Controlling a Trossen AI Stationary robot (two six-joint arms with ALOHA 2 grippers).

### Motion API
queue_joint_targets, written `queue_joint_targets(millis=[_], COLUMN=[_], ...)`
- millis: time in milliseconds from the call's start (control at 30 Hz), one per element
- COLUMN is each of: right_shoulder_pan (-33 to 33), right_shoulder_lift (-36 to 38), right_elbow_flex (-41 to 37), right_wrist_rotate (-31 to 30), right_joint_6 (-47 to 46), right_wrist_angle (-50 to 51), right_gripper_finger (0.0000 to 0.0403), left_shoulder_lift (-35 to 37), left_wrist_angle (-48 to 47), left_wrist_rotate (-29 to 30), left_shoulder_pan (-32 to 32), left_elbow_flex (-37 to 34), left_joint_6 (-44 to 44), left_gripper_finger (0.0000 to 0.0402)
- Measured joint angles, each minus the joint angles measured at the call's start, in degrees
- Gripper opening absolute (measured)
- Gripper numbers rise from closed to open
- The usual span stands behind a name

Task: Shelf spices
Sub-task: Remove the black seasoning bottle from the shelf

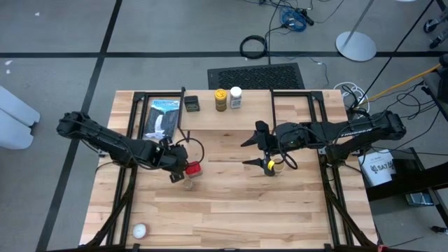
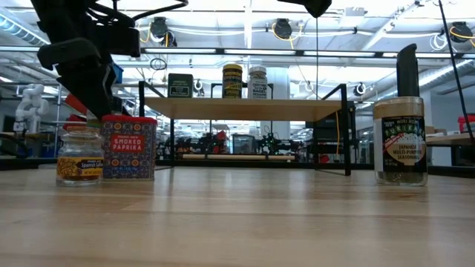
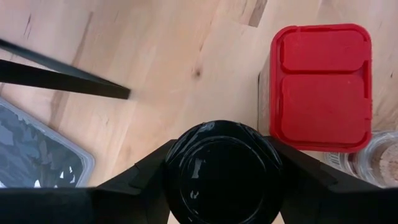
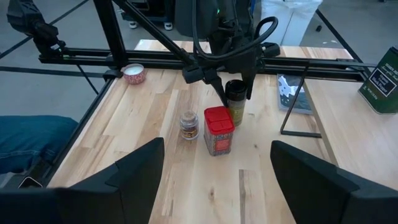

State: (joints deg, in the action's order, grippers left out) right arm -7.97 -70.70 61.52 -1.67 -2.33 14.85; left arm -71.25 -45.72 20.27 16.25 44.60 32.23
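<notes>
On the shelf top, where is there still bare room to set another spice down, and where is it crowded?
The shelf is crowded only near its middle, where the yellow-lidded jar and white-lidded jar stand close together; the black square tin is at the left end. The plank is bare to the right of the white-lidded jar. The left gripper, shut on the dark-lidded jar, sits beside the red tin.

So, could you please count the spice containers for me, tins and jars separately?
Tins: 2 (red tin, black tin)
Jars: 5 (yellow-lidded jar, white-lidded jar, black-lidded jar held in the left gripper, small jar, tan-lidded jar)
Total: 7
</notes>
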Motion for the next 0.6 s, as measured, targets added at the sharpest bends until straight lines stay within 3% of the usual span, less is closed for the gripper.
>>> queue_joint_targets(millis=[600], right_shoulder_pan=[0.00], right_shoulder_lift=[0.00], right_elbow_flex=[0.00], right_wrist_rotate=[0.00], right_joint_6=[0.00], right_wrist_angle=[0.04], right_gripper_finger=[0.0281], left_shoulder_lift=[-2.57], left_wrist_angle=[0.34], left_wrist_rotate=[0.02], left_shoulder_pan=[0.00], left_elbow_flex=[0.02], left_joint_6=[-0.03], left_gripper_finger=[0.0259])
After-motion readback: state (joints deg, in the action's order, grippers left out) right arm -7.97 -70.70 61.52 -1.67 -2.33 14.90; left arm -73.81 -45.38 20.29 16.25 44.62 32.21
